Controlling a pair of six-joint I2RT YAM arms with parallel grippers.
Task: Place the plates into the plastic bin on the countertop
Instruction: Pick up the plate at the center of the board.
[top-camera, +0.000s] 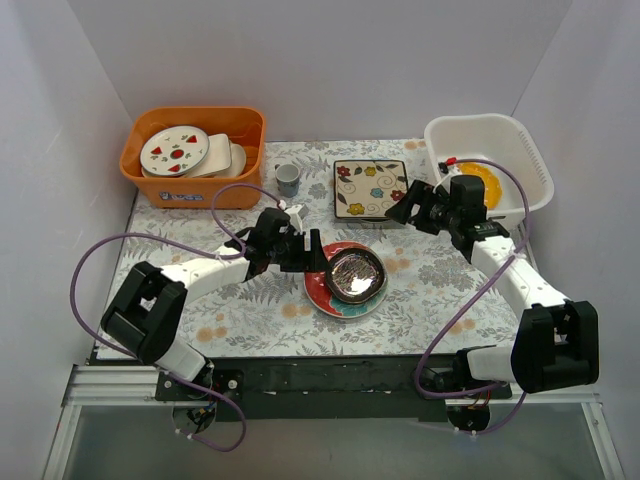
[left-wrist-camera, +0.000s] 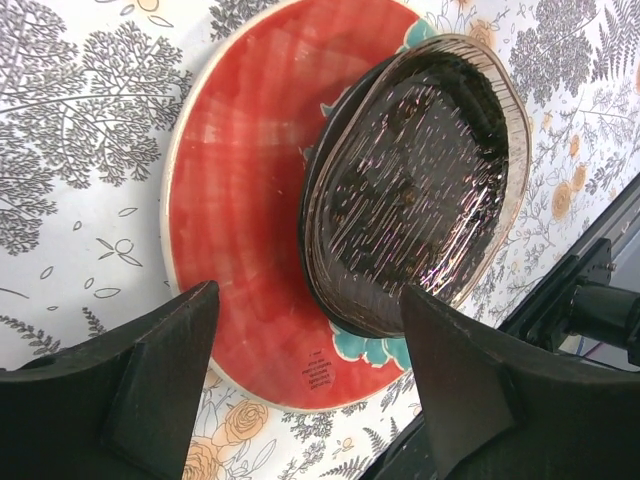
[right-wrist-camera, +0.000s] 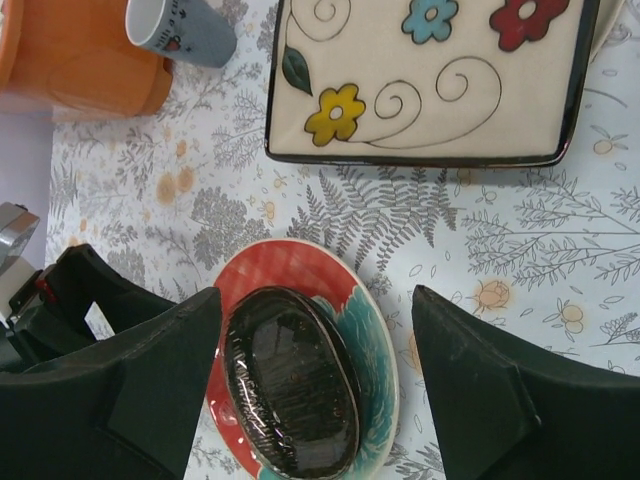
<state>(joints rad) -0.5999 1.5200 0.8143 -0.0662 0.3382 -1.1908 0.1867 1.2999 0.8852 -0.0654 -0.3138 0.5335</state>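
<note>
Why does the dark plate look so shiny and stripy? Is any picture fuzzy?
Left wrist view: glare streaks across the dark plate, everything sharp. Top view: the dark plate shines silvery. Right wrist view: only faint glints on it, nothing fuzzy.

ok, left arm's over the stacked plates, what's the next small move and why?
Probably lower the left gripper slightly and close on the near rim of the dark plate. Its jaws stand apart, straddling that rim, and hold nothing. The dark plate rests on the red-and-teal plate, so a pinch on its rim should lift it alone.
</note>
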